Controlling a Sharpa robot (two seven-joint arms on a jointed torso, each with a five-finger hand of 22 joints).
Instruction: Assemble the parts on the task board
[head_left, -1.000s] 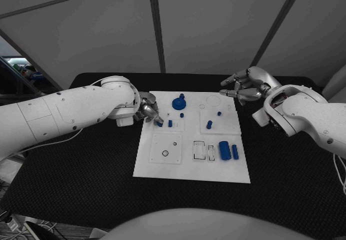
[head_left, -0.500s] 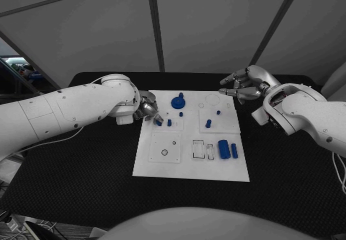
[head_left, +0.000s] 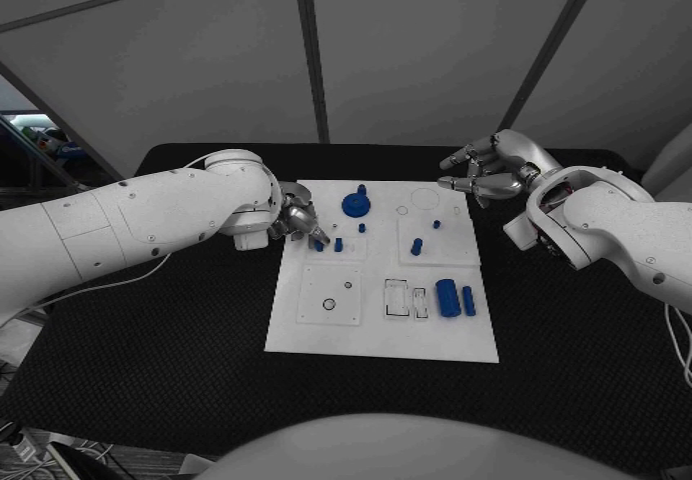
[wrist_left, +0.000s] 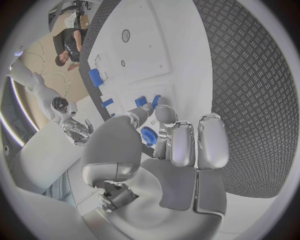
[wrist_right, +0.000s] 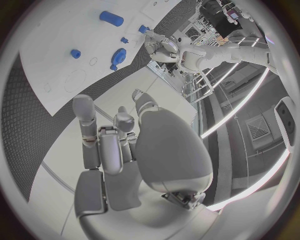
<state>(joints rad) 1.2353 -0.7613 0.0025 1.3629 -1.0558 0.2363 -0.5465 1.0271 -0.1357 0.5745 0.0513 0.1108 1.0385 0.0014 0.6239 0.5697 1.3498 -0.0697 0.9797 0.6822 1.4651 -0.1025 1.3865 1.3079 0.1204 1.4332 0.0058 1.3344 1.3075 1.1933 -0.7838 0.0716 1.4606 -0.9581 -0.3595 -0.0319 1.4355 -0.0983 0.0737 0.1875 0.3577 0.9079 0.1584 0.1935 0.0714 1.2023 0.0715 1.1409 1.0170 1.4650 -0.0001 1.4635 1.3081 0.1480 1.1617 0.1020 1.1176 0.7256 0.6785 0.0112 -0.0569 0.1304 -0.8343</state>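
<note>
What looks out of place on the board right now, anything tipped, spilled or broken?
Nothing stands out. The white board lies flat on the table, the blue parts sit on it, and none have spilled onto the mat. The left hand works at the board's left edge; the right hand hovers beyond its far corner.

The white task board (head_left: 382, 335) lies flat mid-table. Small blue pegs (head_left: 417, 247) stand in its far half. A blue knobbed disc (head_left: 356, 206) sits near the far edge. Two blue cylinders (head_left: 456, 299) lie toward the right edge.
</note>
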